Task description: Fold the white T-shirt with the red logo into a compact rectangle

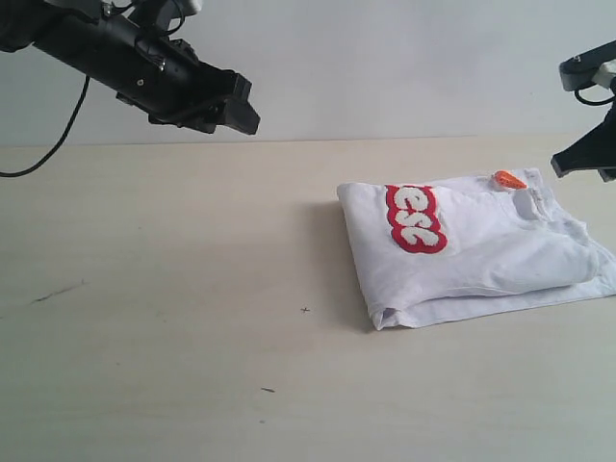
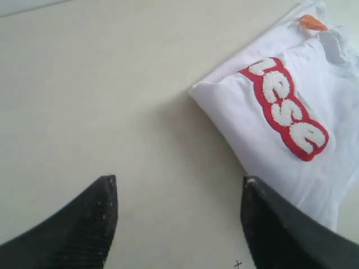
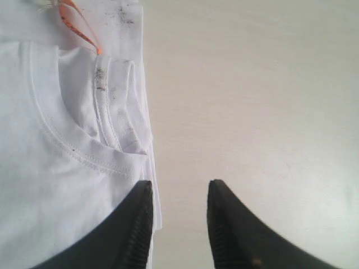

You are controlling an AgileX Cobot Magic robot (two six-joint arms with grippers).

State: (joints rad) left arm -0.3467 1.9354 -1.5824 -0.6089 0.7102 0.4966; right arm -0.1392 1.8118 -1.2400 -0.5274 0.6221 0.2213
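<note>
The white shirt (image 1: 472,250) lies folded on the tabletop (image 1: 173,289), by the right hand (image 3: 180,183).
It looks soft, light and floppy (pinch a thick folded edge); right hand and left hand (image 2: 179,180) are open, empty.

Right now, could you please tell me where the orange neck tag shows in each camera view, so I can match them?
Exterior view: the orange neck tag sits at the white T-shirt's far edge, right of the red logo.
Left wrist view: it lies past the logo's end, beside the ribbed collar.
Right wrist view: it lies just beyond the collar.
Shared landmark: the collar, next to the tag everywhere.
</note>
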